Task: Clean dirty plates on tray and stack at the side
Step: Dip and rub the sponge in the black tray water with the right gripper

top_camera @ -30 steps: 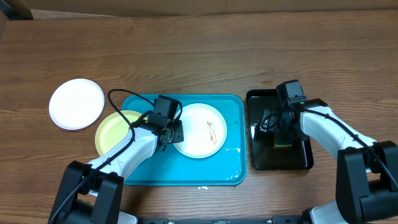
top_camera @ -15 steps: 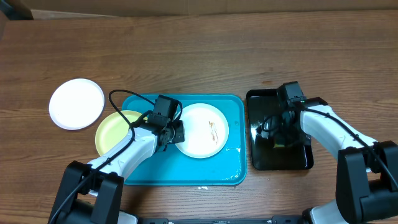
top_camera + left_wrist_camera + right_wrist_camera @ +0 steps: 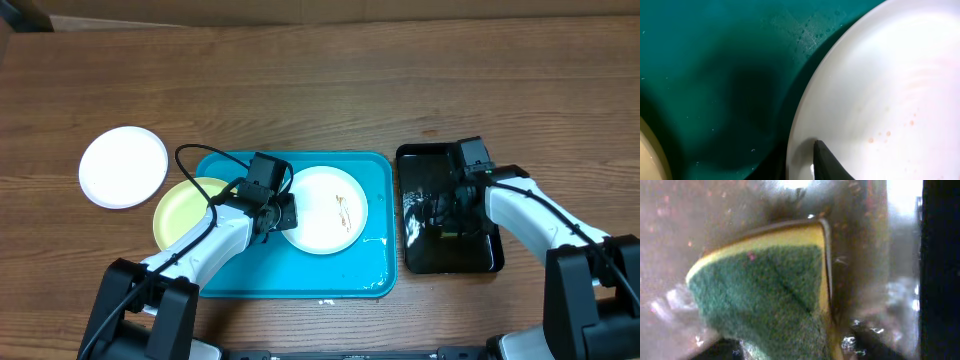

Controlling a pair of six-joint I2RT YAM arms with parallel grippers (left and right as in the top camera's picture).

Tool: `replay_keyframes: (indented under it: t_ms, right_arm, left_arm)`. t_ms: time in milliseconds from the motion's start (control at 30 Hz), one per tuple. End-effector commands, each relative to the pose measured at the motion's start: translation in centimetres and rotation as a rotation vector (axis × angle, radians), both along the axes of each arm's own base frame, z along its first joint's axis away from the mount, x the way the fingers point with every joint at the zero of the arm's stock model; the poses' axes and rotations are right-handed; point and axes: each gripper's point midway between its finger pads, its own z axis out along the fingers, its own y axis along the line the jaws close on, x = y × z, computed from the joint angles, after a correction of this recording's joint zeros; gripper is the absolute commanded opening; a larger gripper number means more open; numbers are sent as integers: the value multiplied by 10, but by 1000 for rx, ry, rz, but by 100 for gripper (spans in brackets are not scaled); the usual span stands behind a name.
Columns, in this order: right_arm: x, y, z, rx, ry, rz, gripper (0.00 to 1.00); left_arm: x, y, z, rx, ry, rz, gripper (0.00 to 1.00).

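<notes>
The turquoise tray (image 3: 300, 272) lies in the middle of the brown, wood-grained tabletop (image 3: 300, 90). In the right half of the tray rests a white plate (image 3: 322, 225) with a small brown-orange smear (image 3: 343, 208) right of its centre. The left pincer (image 3: 283, 212) is at the left rim of this plate, over the middle of the tray. The left wrist view shows one dark fingertip (image 3: 827, 162) on top of the rim and a shadow under the rim. The other finger is hidden, so the pincer only seems to be clamped on the plate. A yellow-green plate (image 3: 180, 215) lies across the left edge of the tray, partly under the left arm. A second white plate (image 3: 123, 166) lies on the tabletop, apart from the tray's far left corner. Just beside the right edge of the tray stands a glossy black tray (image 3: 425, 262), wet inside. The right pincer (image 3: 450, 215) is low inside it. The right wrist view is filled by a green and yellow sponge (image 3: 765, 295), and this pincer is half open and closing.
</notes>
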Motion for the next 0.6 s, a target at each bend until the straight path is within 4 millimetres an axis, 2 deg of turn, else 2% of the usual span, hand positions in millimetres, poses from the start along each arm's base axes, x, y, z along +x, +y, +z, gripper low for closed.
replay_keyframes:
  t_ms: [0, 133, 167, 200, 233, 467, 533, 567]
  right_arm:
    - [-27, -2, -20, 4, 99, -7, 4]
    - [-22, -1, -17, 5, 88, 24, 4]
    - [-20, -1, -16, 5, 83, 27, 33]
    - [-17, 0, -15, 6, 79, 26, 77]
    - [-18, 0, -15, 6, 80, 26, 80]
    - [-42, 2, -14, 27, 178, 21, 79]
    - [-45, 5, -15, 51, 191, 21, 68]
    - [-46, 6, -16, 56, 192, 21, 54]
  left_arm:
    - [4, -4, 2, -8, -5, -9, 21]
    - [4, -4, 2, -9, -6, -8, 21]
    - [4, -4, 2, -9, -6, -9, 21]
    - [4, -4, 2, -9, -6, -8, 22]
    - [4, -4, 2, -9, -6, -9, 22]
    - [4, -4, 2, -9, -6, -9, 23]
    - [4, -4, 2, -9, -6, -8, 24]
    - [4, -4, 2, -9, -6, -8, 24]
